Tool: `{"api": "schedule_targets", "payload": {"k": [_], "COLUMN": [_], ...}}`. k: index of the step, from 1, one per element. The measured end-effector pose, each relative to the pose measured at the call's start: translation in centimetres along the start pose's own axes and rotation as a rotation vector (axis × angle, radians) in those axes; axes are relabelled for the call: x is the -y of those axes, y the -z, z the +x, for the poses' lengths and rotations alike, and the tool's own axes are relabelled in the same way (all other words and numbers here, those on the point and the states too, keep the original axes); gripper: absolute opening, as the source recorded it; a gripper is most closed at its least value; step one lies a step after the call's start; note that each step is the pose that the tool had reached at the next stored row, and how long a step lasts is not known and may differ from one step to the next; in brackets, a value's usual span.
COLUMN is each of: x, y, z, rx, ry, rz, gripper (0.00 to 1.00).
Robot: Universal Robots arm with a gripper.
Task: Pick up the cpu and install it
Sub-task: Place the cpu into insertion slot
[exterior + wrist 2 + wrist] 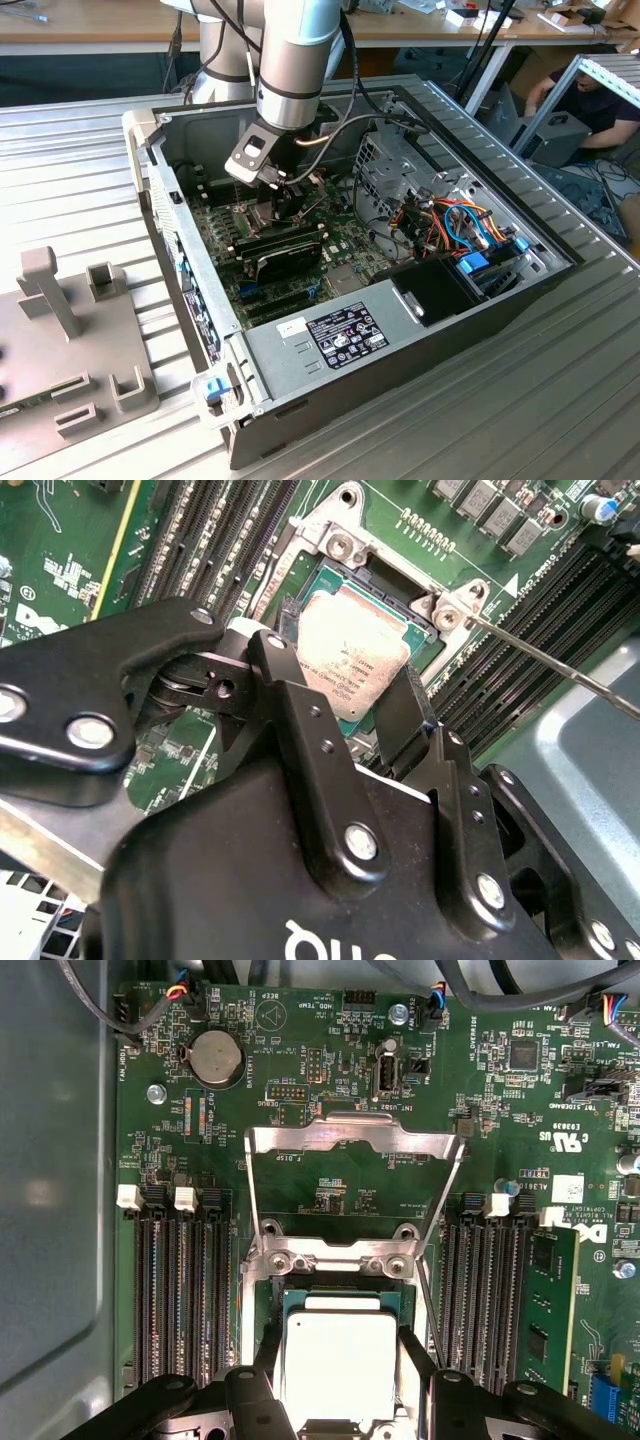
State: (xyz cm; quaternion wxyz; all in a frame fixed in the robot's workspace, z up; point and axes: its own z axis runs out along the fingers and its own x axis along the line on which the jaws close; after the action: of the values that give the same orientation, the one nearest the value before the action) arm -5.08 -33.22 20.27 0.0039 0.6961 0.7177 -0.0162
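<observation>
Presently, item one: pincer [343, 680], clenched on the cpu [350, 660], one finger [285, 665] against each of two opposite edges.

Cpu: flat silver-grey square, directly over the open socket [340, 1298]. Whether it is bedded there I cannot tell.

Hinged load frame [355, 1140]: swung up, not closed.

Motherboard [330, 1060]: inside the open computer case [420, 330] on the ribbed tabletop [560, 400].

Progress, by my reckoning: pickup done and chip at its socket. Letting go and clamping remain.

cpu [338, 1370], seemingly held between gripper [340, 1352] fingers above the socket [298, 1298], hinged metal frame [355, 1140] open
</observation>
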Motion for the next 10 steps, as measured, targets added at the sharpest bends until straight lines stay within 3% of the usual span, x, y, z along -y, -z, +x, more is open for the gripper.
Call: {"api": "schedule_targets", "payload": {"k": [8,10], "x": [0.01,-0.02], "y": [0.01,-0.01], "z": [0.00,0.00], "rx": [-0.0001,-0.0008], "ry": [0.000,0.001], "rz": [0.0081,0.0208], "gripper": [0.55,0.55]}}
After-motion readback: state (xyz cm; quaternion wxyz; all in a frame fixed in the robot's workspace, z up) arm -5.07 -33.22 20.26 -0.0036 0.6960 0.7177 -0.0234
